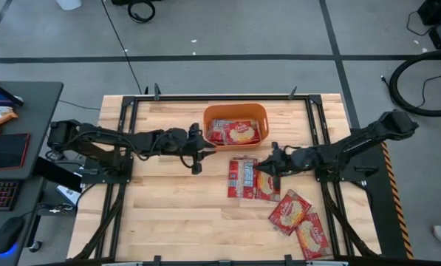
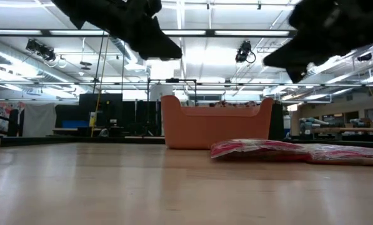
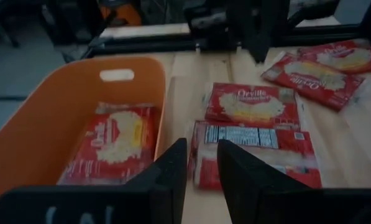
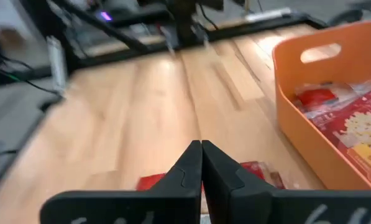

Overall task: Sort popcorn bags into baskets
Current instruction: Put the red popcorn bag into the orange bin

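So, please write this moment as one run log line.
left gripper: open, empty, beside tub | right gripper: shut, empty, over packets | tub: holds packets

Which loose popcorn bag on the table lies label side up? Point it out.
The bag at the left of the pair below the basket: white label panels show, while the other loose bags show the yellow picture.

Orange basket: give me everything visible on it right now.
The orange basket is a rectangular tub that looks like plastic, with rounded corners, a rolled rim and a slot handle cut into an end wall. It stands upright on the wooden table, at the far middle. Inside lie red popcorn bags, flat, picture side up. More bags lie on the table beside it, apart from it. Neither tool touches it.
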Motion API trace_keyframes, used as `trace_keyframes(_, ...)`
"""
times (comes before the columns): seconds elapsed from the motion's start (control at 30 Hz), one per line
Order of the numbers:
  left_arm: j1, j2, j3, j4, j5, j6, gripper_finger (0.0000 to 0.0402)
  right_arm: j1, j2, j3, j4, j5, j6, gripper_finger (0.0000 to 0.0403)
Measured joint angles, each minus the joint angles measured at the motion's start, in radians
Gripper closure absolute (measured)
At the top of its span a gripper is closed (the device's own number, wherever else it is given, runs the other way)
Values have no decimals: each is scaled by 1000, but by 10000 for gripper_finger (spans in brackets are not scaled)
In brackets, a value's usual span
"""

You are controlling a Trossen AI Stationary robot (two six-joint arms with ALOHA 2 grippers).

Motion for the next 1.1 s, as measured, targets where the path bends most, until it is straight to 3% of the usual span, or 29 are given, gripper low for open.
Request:
trace_keyframes(0.23,-9,-72,-63,25,3,53,308,9,201,251,-244,51,-1,390)
trace_keyframes(0.57,-9,-238,-219,107,14,51,308,12,368,490,-583,70,-2,375)
trace_keyframes(0.93,-19,-402,-368,123,15,-60,308,73,604,783,-856,101,-4,244)
trace_keyframes(1.1,-30,-419,-370,140,18,-95,308,112,662,867,-979,95,4,209)
